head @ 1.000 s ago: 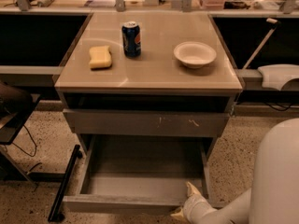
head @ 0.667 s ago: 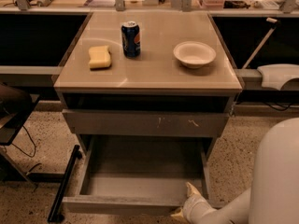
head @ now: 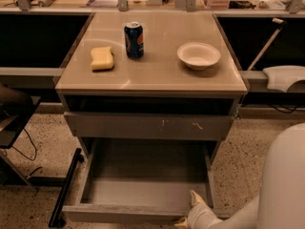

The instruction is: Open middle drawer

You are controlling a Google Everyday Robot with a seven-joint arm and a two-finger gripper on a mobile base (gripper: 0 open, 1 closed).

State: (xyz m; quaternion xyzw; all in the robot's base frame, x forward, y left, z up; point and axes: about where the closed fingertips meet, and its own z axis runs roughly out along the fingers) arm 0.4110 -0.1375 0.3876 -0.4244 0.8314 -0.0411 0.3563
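The middle drawer (head: 138, 180) stands pulled far out at the bottom of the grey cabinet, showing a smooth, empty grey interior. Its plain front edge (head: 119, 213) is nearest to me. My gripper (head: 189, 211) is at the right end of that front edge, touching or very close to it, with my white arm (head: 281, 185) coming in from the lower right. The grey front with white scratch marks (head: 147, 126) above it is closed.
On the cabinet top (head: 157, 75) stand a blue soda can (head: 134, 40), a yellow sponge (head: 102, 58) and a white bowl (head: 198, 55). A black bar (head: 66, 185) lies on the floor left of the drawer. A dark chair (head: 12, 118) is at the left.
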